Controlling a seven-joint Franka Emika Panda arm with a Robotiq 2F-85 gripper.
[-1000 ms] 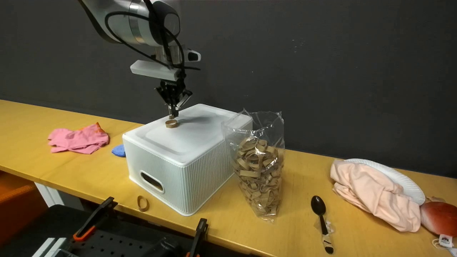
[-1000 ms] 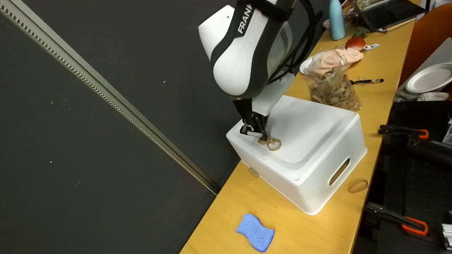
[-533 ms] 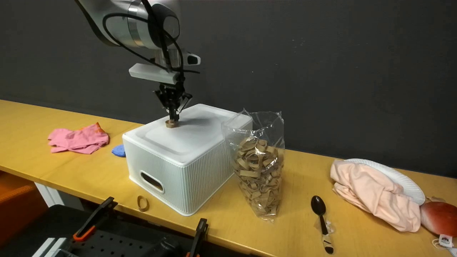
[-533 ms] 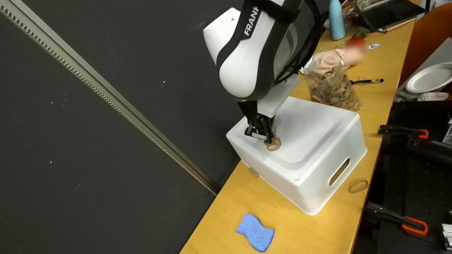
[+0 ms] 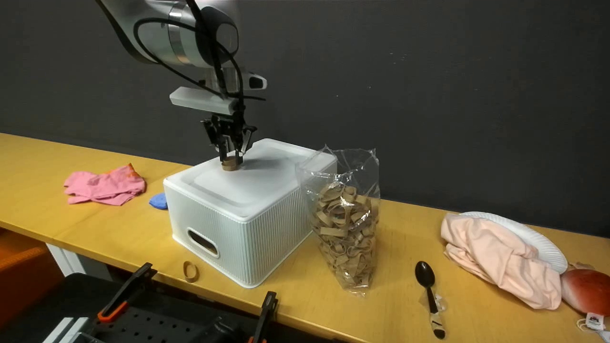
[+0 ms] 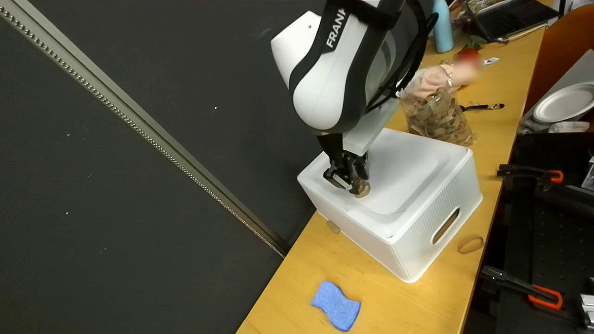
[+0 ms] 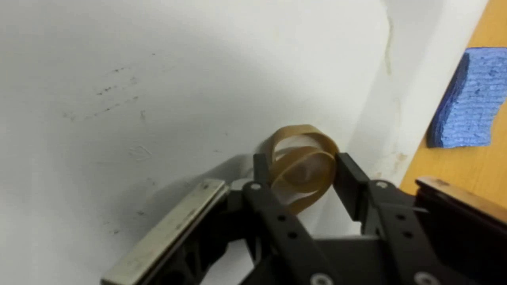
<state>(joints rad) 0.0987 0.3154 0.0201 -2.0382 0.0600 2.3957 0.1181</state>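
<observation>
My gripper [image 7: 301, 170] is low over the white ribbed box's lid [image 5: 267, 186], jaws parted, in both exterior views. Two tan rubber bands overlap between its fingertips in the wrist view. The farther band [image 7: 297, 129] stands on the lid; the nearer band [image 7: 328, 175] tilts across it and appears to touch the fingers' inner sides. From outside, the bands [image 5: 229, 165] look like a single ring under the gripper [image 6: 361, 184]. Whether the nearer band rests fully on the lid cannot be told.
A clear bag [image 5: 345, 228] of tan bands stands beside the box. On the table lie a loose band [image 5: 190, 279], a blue sponge [image 6: 336, 306], a pink cloth [image 5: 105, 186], a black spoon [image 5: 424, 274] and a peach cloth [image 5: 505, 262]. Clamps [image 5: 126, 293] grip the front edge.
The gripper came down with a band pinched in its tips, onto the band standing on the lid. Its fingers then spread apart, and the two bands now overlap.
</observation>
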